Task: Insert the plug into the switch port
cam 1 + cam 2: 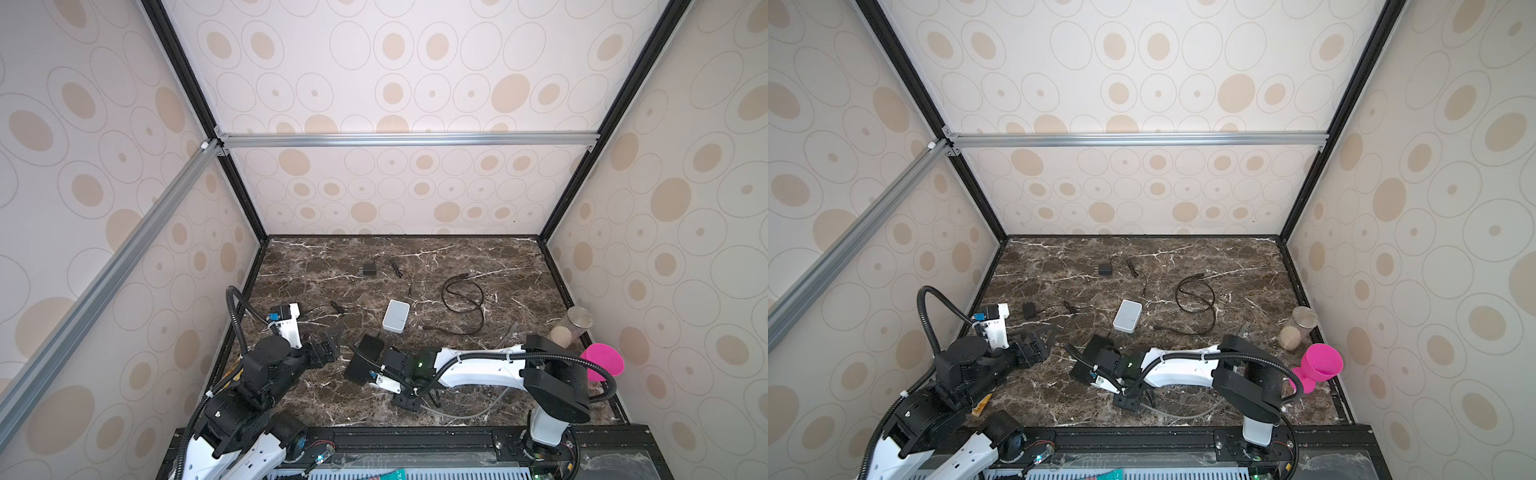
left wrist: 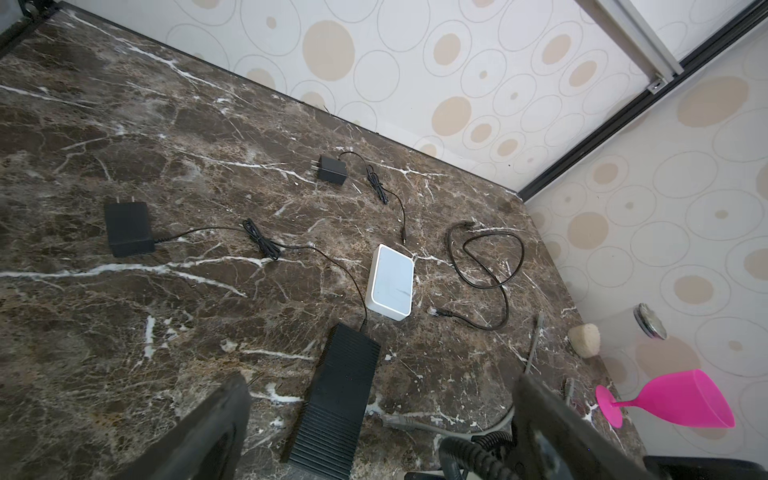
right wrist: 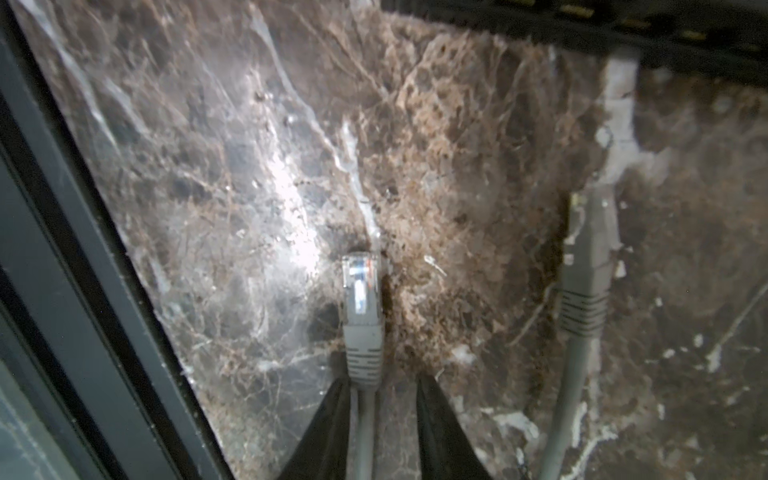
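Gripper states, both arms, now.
Left gripper: open wide, holding nothing.
Right gripper: partly open, straddling the grey cable behind its plug; not clamped yet.

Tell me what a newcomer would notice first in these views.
The bright pink plastic goblet standing upright at the right edge of the marble table grabs the eye first. Next comes the small white rounded box mid-table. In the right wrist view, the right gripper straddles a grey cable just behind its clear plug, jaws not yet shut.
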Controlling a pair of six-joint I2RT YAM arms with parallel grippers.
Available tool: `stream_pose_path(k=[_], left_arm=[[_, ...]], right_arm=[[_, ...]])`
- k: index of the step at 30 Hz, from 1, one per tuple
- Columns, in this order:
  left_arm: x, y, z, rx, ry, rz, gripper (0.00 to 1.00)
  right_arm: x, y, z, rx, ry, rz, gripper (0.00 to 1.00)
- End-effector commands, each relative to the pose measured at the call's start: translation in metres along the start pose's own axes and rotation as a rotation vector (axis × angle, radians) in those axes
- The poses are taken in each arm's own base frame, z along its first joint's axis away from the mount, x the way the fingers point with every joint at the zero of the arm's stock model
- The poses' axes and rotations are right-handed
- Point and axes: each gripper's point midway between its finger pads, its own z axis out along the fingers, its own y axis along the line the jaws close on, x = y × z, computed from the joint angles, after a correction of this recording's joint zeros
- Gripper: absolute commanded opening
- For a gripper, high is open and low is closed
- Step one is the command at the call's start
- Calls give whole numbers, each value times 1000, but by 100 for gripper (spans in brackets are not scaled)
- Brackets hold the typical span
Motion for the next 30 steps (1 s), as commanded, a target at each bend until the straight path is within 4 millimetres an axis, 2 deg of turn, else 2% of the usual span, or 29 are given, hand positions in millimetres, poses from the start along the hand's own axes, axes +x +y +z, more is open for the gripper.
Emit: stream_pose_path(k=[1,4,5,9,14,18,20,23,25,28,30], left_arm=[[-8,3,-8,-23,-23,53,98],[-6,4,-10,-23,-15,84,98],[-6,3,-12,-14,-15,88,98],[-5,-6,-13,40,-10,105,98],[-1,-31,-4,155,30,176,98],[9,-69,9,343,80,282,98],[18,-95,16,499,96,364,97],[38,-133,9,792,69,577,94],[43,-146,1,906,-12,764,97],[37,-157,0,948,-144,991,98],[42,-162,1,996,-183,1116,98]], right_arm=[[5,1,5,11,41,0,24],[-1,2,2,2,26,26,2],[-5,2,-3,6,10,34,0],[-16,-8,-36,59,-42,34,0],[-10,-18,-99,105,-77,-15,0],[0,-20,-145,51,-173,28,0],[7,-16,-166,16,-235,42,0],[19,-11,-182,-28,-287,62,0],[28,-10,-185,-31,-300,76,0],[40,-8,-183,-37,-326,92,0],[44,-8,-179,-47,-349,104,0]])
